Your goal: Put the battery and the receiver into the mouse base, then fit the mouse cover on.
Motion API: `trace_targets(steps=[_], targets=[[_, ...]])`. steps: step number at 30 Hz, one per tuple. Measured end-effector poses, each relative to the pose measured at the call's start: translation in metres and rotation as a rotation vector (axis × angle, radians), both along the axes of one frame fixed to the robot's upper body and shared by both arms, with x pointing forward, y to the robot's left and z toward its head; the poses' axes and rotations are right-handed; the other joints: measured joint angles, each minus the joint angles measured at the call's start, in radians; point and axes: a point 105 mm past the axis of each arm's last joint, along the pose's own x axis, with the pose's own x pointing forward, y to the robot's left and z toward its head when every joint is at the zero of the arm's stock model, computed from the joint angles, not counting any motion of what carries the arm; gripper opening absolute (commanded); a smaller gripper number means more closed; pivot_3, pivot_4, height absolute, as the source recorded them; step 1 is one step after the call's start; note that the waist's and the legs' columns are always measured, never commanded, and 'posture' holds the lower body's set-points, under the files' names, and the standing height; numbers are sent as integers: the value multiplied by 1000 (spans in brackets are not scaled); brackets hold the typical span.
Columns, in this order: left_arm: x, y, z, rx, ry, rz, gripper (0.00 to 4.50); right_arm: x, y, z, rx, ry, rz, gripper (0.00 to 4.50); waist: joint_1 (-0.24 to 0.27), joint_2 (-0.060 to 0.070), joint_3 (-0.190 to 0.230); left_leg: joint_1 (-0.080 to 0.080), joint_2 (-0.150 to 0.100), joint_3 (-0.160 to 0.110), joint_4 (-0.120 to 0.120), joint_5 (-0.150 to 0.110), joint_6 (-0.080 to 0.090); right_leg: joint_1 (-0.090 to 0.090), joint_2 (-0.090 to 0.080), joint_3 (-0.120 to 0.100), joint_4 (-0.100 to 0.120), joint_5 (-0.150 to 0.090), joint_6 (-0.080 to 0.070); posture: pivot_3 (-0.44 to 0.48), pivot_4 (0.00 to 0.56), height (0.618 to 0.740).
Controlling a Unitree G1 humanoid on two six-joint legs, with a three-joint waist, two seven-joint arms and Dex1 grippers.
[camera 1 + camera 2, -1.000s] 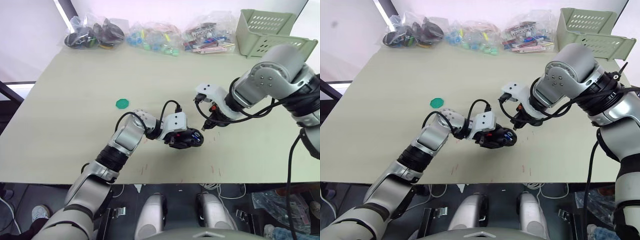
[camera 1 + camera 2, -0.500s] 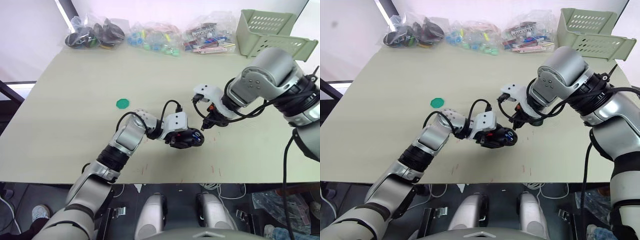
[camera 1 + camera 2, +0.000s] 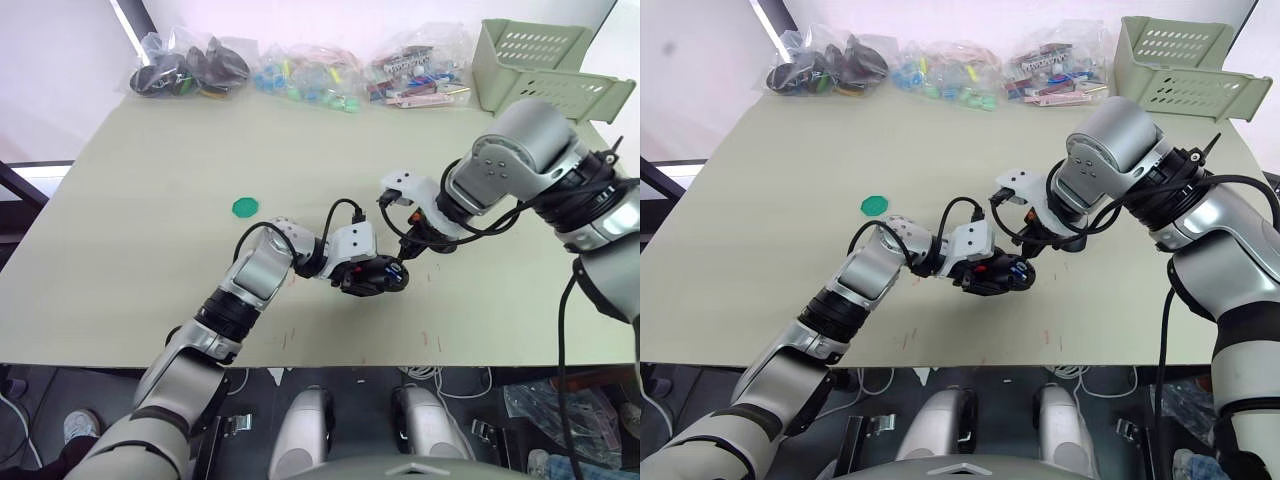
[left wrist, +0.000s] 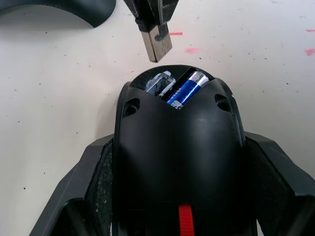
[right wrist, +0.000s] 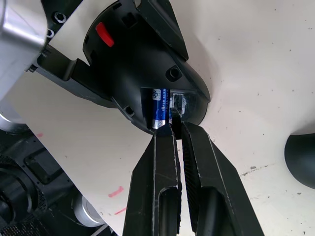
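Silver-grey jointed arms, black cables looping at wrists, white wrist housings, black two-fingered hands.

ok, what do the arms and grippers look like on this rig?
Both arms are silver-grey shells with black joints and looped black cables. White wrist housings carry the left gripper and right gripper. Fingers are black, flat, tapering, with ribbed inner pads.

mouse cover (image 5: 301, 158) cropped at edge, receiver (image 4: 156, 40) half-hidden
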Motion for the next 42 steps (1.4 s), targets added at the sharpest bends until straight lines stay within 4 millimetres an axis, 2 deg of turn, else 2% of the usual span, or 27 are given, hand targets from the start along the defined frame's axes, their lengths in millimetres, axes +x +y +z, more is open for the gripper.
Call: trace_targets(steps=[23,42], targets=[[-1,-1,0,1,-2,-1,2980,5,-2,-17,-17,0,-36,0,0,0,0,0,0,0,0,0,0,0,0,0,0,0,0,0,150,740],[-2,0,0,6,2,5,2980,6,0,-18,1,-3,-40,0,-2,0,0,0,0,0,0,0,0,0,0,0,0,0,0,0,150,740]])
